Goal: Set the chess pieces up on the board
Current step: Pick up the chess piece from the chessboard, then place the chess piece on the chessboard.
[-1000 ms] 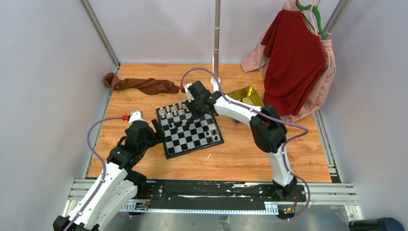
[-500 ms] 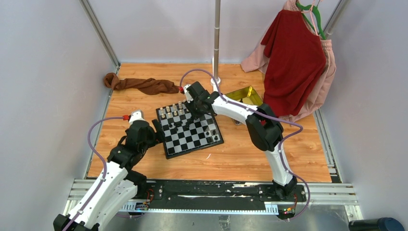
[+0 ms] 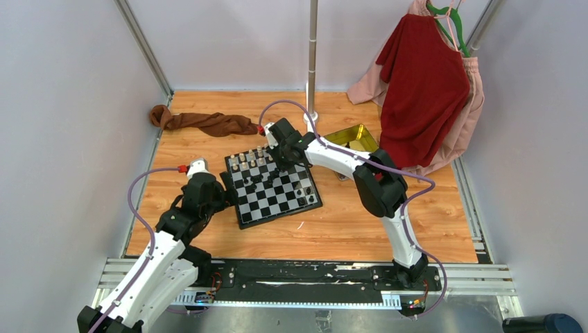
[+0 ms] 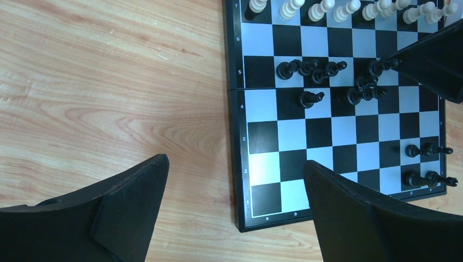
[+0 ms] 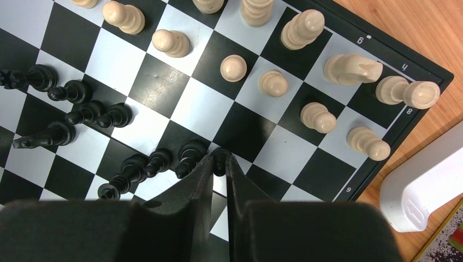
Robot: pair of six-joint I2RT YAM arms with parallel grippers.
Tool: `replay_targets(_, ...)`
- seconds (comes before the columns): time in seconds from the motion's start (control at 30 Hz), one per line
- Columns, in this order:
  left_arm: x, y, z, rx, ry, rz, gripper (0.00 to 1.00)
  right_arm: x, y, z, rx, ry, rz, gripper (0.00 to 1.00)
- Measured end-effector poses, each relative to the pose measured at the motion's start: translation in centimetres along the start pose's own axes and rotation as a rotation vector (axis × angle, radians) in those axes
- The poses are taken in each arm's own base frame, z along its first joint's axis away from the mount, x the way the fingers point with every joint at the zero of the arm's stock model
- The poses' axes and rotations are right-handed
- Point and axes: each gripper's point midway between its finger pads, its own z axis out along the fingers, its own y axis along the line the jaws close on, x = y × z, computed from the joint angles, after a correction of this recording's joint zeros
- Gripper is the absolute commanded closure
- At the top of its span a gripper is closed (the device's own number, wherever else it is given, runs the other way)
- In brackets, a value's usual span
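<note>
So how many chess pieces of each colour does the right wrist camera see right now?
Cream pieces: 12, three of them cut by the top edge
Black pieces: 9, one of them between the fingers of the right gripper
Total: 21

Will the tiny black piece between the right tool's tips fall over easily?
Probably. The black piece between the right tool's tips looks small-based and rounded, so a nudge might tip it and let it roll. It looks smooth, so it may slip. It is far smaller than the tool, so likely very light.
</note>
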Motion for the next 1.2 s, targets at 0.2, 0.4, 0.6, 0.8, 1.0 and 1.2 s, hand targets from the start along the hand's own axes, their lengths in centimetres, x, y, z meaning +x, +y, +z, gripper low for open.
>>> replay_targets(0.2,0.0,0.0,0.0,0.001,0.000,0.003,0.00,0.0,0.0,0.0,0.001,-0.001,0.000,0.91)
replay_targets(0.4,0.0,0.0,0.0,0.002,-0.002,0.002,0.00,0.1,-0.2,-0.1,0.011,0.000,-0.001,0.96)
replay_targets(0.6,-0.2,-0.1,-0.2,0.008,-0.012,-0.001,0.00,1.0,-0.5,-1.5,0.030,0.009,-0.003,1.00)
replay_targets(0.8,-0.5,-0.1,-0.4,0.016,-0.024,-0.006,0.00,1.8,-0.6,-3.7,0.043,0.000,-0.003,1.00)
replay_targets(1.0,-0.6,-0.2,-0.4,0.020,-0.030,-0.008,0.00,3.0,-0.5,-5.9,0.058,-0.006,-0.007,1.00)
replay_targets(1.2,-0.9,-0.4,-0.6,0.031,-0.047,-0.014,0.00,4.8,0.8,-7.4,0.075,0.006,-0.029,1.00)
